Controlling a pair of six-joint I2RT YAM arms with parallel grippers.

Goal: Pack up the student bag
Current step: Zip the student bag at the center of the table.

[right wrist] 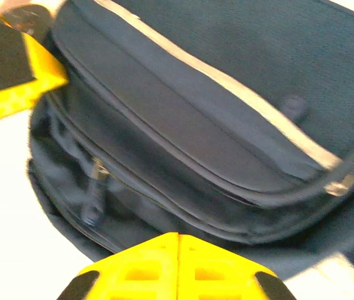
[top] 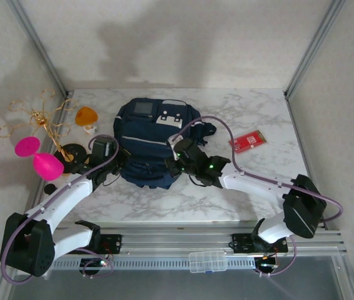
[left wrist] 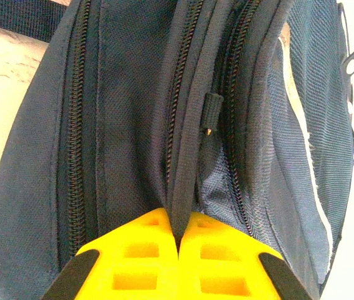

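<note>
The student bag (top: 154,140), navy blue with a pale trim stripe, lies in the middle of the marble table. My left gripper (top: 119,164) is at the bag's near left edge. In the left wrist view the left gripper (left wrist: 180,234) is shut on a ridge of the bag's fabric piping (left wrist: 186,156) between two zipper lines, with a small zipper pull (left wrist: 210,112) just beyond. My right gripper (top: 176,164) is at the bag's near right edge. Seen from the right wrist, the right gripper (right wrist: 178,240) is shut with nothing between its fingers, just short of the bag (right wrist: 227,94). A zipper pull (right wrist: 96,187) hangs at the left.
A gold wire stand (top: 39,119) on a black base, a pink hourglass-shaped object (top: 39,159) and an orange piece (top: 86,115) sit left of the bag. A red packet (top: 247,141) lies to its right. A clear plastic box (top: 207,261) rests on the front rail.
</note>
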